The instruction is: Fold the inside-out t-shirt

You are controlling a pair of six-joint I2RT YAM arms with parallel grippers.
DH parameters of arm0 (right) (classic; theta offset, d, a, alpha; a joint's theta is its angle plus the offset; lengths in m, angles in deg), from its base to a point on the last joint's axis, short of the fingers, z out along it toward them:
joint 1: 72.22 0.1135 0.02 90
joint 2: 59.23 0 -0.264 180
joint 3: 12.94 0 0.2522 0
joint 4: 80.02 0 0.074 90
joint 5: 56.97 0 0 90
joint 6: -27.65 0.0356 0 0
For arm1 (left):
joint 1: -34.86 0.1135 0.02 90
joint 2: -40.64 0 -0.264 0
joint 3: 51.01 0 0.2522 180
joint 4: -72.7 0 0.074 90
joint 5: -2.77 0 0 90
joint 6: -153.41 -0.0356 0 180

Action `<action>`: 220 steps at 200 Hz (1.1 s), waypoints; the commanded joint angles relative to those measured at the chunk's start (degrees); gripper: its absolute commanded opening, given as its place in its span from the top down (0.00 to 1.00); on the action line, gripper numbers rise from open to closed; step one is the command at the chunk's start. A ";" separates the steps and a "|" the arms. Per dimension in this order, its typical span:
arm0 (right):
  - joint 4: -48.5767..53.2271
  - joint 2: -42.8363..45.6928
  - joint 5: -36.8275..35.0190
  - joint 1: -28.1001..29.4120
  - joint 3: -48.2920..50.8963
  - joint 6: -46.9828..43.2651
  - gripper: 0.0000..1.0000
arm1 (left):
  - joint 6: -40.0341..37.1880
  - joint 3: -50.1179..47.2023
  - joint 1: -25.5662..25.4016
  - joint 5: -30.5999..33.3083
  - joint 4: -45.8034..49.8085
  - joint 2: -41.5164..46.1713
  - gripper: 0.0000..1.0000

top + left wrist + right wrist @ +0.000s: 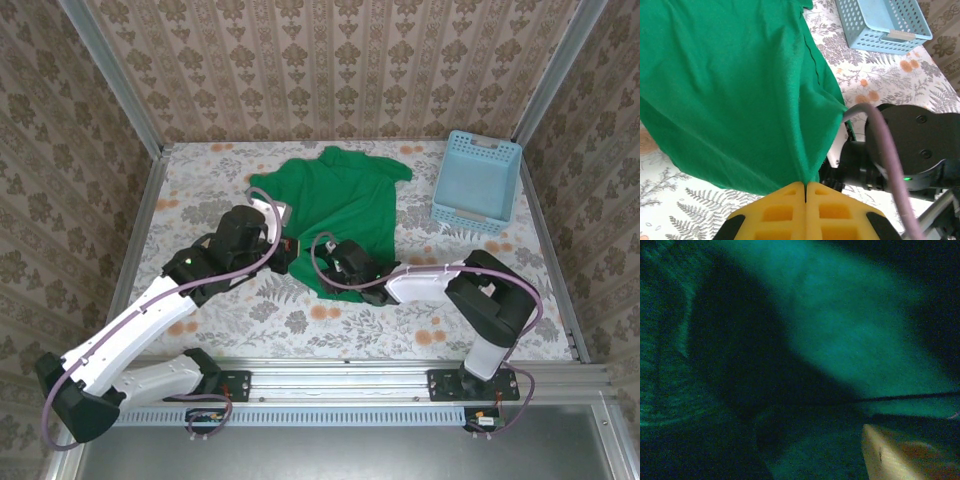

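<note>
The bright green inside-out t-shirt [345,200] lies crumpled on the flowered table, sleeves toward the back. My left gripper [287,247] holds its near-left edge; in the left wrist view the yellow jaws [805,184] are shut on a pinch of the cloth [730,85], which rises taut from them. My right gripper [338,268] reaches under the shirt's near hem from the right. The right wrist view is dark, with green cloth [840,315] overhead. One pale finger [895,460] shows at the lower right, well off centre, so the jaws stand apart.
A light blue lattice basket [485,145] stands at the back right, its wall [875,40] seen beyond the shirt. The right arm's black wrist [910,145] sits close beside my left gripper. Patterned walls enclose the table on three sides.
</note>
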 commanded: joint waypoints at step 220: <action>2.31 0.69 -12.69 1.86 -4.73 -3.05 0.25 | -1.36 12.65 -0.15 -5.06 2.98 -2.82 1.00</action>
